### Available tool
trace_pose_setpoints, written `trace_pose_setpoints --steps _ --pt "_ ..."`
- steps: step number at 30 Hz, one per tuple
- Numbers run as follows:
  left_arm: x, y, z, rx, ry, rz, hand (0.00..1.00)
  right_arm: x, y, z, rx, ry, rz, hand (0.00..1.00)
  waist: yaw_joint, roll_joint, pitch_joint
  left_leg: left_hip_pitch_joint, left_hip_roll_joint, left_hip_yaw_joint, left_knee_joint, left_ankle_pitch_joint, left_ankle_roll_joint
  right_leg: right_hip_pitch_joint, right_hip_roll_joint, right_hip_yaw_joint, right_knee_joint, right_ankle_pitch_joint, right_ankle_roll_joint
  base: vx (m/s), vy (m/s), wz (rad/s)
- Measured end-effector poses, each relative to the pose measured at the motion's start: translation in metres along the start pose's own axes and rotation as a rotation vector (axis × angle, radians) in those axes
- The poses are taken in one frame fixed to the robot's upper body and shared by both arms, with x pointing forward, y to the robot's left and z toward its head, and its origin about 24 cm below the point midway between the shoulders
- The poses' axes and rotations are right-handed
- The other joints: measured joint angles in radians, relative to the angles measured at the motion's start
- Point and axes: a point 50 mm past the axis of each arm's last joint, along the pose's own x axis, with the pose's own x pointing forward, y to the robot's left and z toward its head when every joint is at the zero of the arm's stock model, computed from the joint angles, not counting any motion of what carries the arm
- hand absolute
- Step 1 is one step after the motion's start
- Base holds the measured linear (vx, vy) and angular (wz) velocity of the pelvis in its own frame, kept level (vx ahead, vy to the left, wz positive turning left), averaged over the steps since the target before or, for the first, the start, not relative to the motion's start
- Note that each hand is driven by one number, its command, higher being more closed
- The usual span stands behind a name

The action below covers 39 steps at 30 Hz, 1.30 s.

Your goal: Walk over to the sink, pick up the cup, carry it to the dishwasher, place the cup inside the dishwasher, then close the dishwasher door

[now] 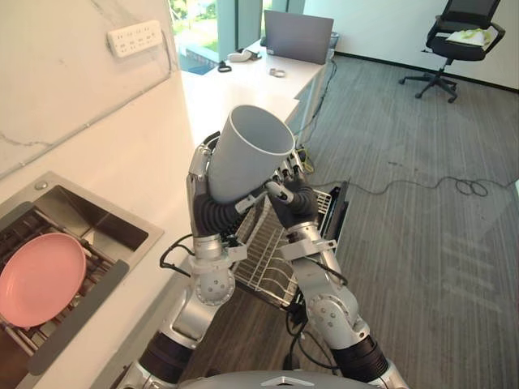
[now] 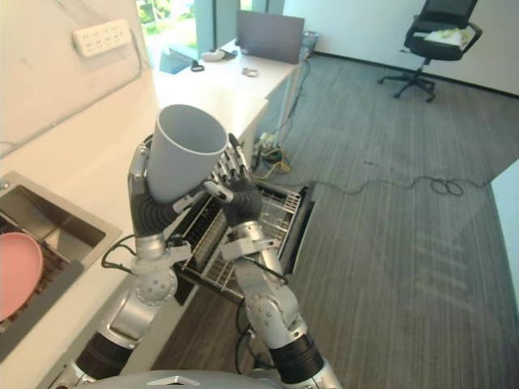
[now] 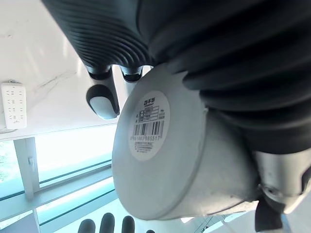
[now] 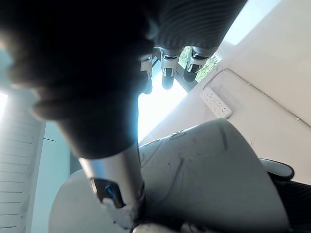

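Off the tabletop's front edge, the cup [image 1: 247, 154]: it is held up in the air, well above the dishwasher rack [image 1: 263, 251], with its mouth tilted up and away from the robot. It touches no surface.
Left robot hand [image 1: 215, 211]: it is clamped on the narrow lower part of the cup. The fingers are curled behind the wall and the base is left uncovered. The left wrist view shows the flat base with a paper label close to the hand.
Right robot hand [image 1: 296, 198]: it lies against the side of the cup that faces the floor. The fingers are rather straight and the thumb touches the wall. I judge it a support, not a real grip.
Cup, how it will handle: the wall is grey, smooth and matt, and the body widens toward the rim. It looks empty, stiff and light, probably plastic, so not very fragile. The smooth cone could slide downward out of a loose grip.
Where to hold: the lower half seems best, with the fingers around it and the thumb opposite. The wide rim gives less hold.
Dishwasher rack: the white wire rack is pulled out below both hands, just beside the tabletop's front edge.
Sink [image 1: 97, 215]: it is set in the tabletop's near left corner, with a pink plate [image 1: 40, 275] inside.
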Motion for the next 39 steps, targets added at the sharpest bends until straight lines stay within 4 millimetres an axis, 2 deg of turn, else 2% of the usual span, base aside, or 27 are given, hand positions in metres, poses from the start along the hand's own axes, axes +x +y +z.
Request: trace_pose_setpoints --steps 5,13,21,39 --pt "0.0 0.0 -0.001 0.002 0.005 -0.001 1.0 0.002 0.003 -0.001 0.005 -0.004 0.002 0.0 0.001 0.0 -0.026 -0.001 0.001 0.0 0.0 0.0 0.0 0.004 0.001 -0.002 -0.009 0.003 -0.001 0.0 0.0 0.0" --pt "-0.012 -0.008 -0.015 0.023 0.081 -0.058 1.0 0.001 0.008 -0.004 0.015 0.007 0.042 0.0 0.003 -0.003 -0.032 0.0 0.001 0.005 0.0 -0.001 -0.001 0.0 0.002 0.003 -0.012 0.003 -0.002 -0.01 -0.006 -0.01" --pt "-0.014 -0.007 -0.017 0.032 0.088 -0.072 1.0 0.006 0.018 -0.005 -0.007 0.007 0.107 0.0 0.005 -0.013 -0.039 0.0 0.008 0.026 0.001 -0.004 -0.006 -0.011 0.012 0.026 -0.011 0.012 -0.001 -0.01 -0.026 -0.09" --pt "-0.01 -0.002 -0.022 0.057 0.098 -0.071 1.0 0.004 0.01 -0.016 -0.063 0.081 0.087 0.0 0.002 -0.012 -0.041 0.015 0.009 0.024 0.0 -0.005 -0.008 0.005 0.013 0.023 -0.01 0.004 -0.009 0.0 -0.007 0.0"
